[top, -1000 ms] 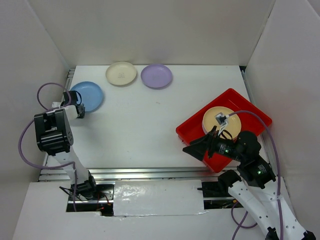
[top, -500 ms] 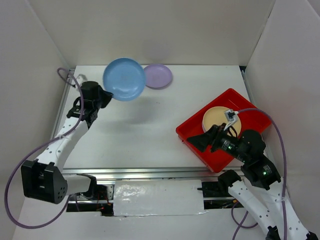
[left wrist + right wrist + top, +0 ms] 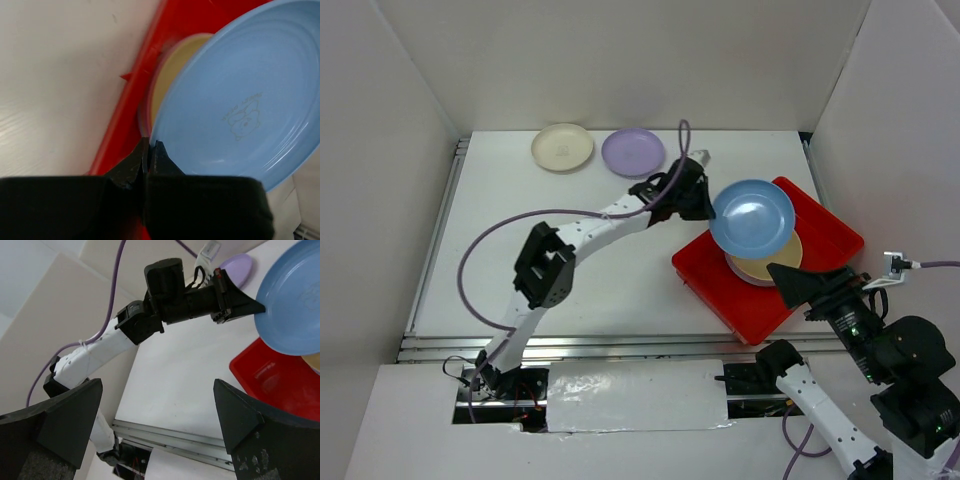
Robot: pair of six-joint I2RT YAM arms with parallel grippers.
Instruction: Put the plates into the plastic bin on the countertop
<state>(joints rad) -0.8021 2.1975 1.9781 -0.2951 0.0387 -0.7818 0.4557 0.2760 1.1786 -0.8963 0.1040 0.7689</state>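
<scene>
- The step in hand is carrying: the left jaws are clamped on the rim of the blue plate (image 3: pixel 752 217). It hangs over the far-left part of the bin (image 3: pixel 715 280), above the yellow plate (image 3: pixel 765 268) lying there, and is not yet set down.
- Next, I judge, the plate must come down level onto the yellow one, inside the bin's rim, before the jaws part. The grip is thin and at the edge, so the plate could tip.
- The right jaws stand wide apart with nothing in them, over the bin's near edge.
- Plates, counted: four for sure. They are blue, yellow, and a cream plate (image 3: pixel 562 147) and a purple plate (image 3: pixel 633 152) side by side at the bench's (image 3: pixel 570 250) far edge.
- A pink rim (image 3: pixel 145 105) under the yellow plate hints at a fifth.
- One bin, at the bench's right edge.
</scene>
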